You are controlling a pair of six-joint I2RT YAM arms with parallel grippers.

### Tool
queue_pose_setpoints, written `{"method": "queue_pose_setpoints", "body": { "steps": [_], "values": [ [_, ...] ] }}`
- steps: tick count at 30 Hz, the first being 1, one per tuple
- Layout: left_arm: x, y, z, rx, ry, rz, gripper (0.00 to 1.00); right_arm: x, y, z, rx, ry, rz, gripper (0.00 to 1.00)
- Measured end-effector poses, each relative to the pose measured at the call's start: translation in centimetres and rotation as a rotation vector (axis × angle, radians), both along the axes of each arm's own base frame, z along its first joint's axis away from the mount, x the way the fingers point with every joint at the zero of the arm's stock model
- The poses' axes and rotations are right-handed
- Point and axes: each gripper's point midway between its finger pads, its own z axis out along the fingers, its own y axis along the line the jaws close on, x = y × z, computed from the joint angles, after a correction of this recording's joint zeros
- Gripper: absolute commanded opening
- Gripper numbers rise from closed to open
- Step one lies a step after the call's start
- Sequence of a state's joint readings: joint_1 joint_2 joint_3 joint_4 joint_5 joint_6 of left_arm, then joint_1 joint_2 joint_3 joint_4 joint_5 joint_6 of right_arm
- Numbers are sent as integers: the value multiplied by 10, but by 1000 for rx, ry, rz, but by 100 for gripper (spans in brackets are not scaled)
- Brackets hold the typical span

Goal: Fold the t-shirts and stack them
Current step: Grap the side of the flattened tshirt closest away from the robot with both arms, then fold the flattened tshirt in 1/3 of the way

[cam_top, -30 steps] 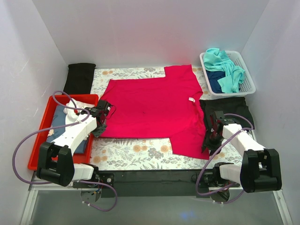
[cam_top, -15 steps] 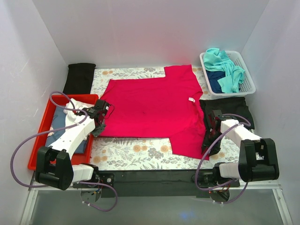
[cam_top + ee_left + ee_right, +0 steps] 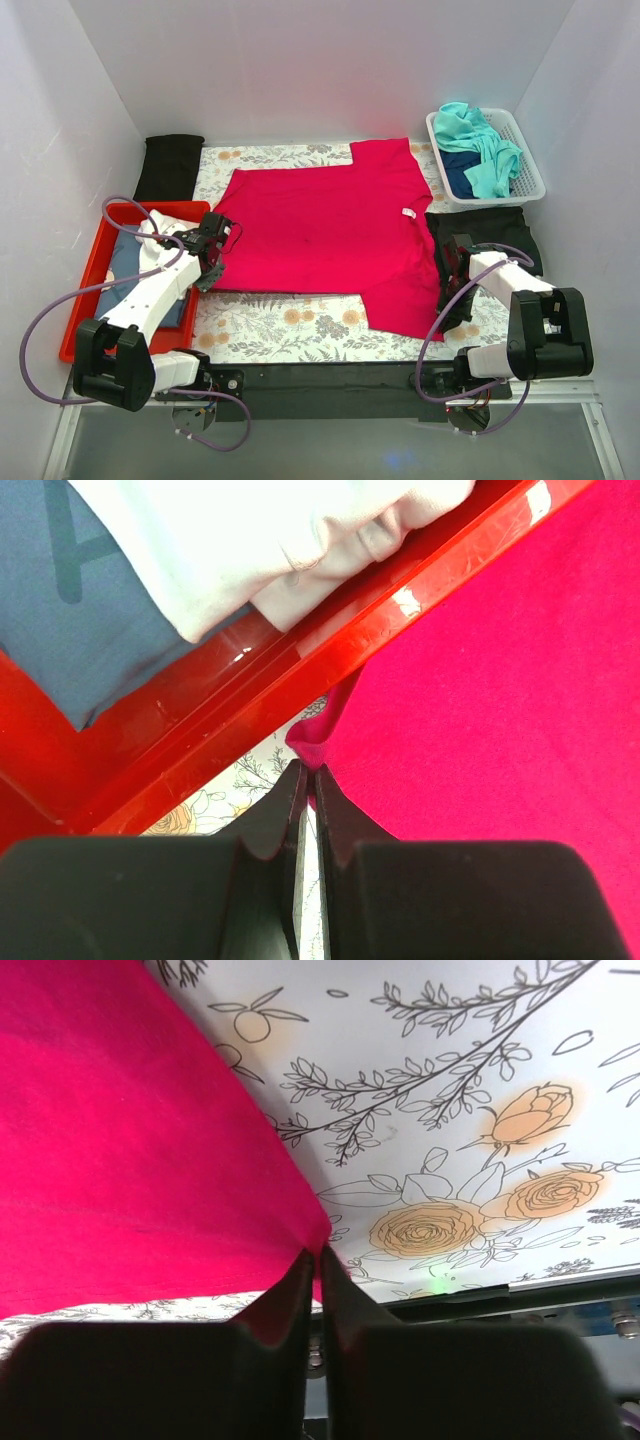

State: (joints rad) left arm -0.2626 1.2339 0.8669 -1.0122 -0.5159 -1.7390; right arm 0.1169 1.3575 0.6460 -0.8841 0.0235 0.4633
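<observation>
Crimson t-shirt (image 3: 320,225) lies spread flat on the floral table cover (image 3: 290,330), mid-table; left gripper (image 3: 308,775) is clamped on its edge beside the red tray (image 3: 180,206); right gripper (image 3: 314,1255) is pinched on the near right corner; both ends look held so the cloth can be lifted for a fold. Tray holds a folded blue-grey shirt (image 3: 60,610) and a white one (image 3: 250,530); white basket (image 3: 532,160) at far right holds loose teal (image 3: 480,140) and navy (image 3: 460,172) shirts.

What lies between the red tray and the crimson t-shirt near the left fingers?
A narrow strip of flowered table cover, shown in the left wrist view.
</observation>
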Motion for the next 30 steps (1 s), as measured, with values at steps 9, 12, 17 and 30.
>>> {"method": "queue_pose_setpoints", "body": {
  "steps": [9,12,17,30],
  "values": [
    [0,0,0,0,0,-2,0,0,-1,1,-5,-3,-2,1],
    [0,1,1,-1,-3,0,0,6,-3,7,-18,-37,-4,1],
    [-1,1,6,-9,-24,1,0,37,-7,43,-47,-203,-31,1],
    [-3,-2,19,-49,-93,6,0,90,-20,126,-125,-477,-111,1]
  ]
}}
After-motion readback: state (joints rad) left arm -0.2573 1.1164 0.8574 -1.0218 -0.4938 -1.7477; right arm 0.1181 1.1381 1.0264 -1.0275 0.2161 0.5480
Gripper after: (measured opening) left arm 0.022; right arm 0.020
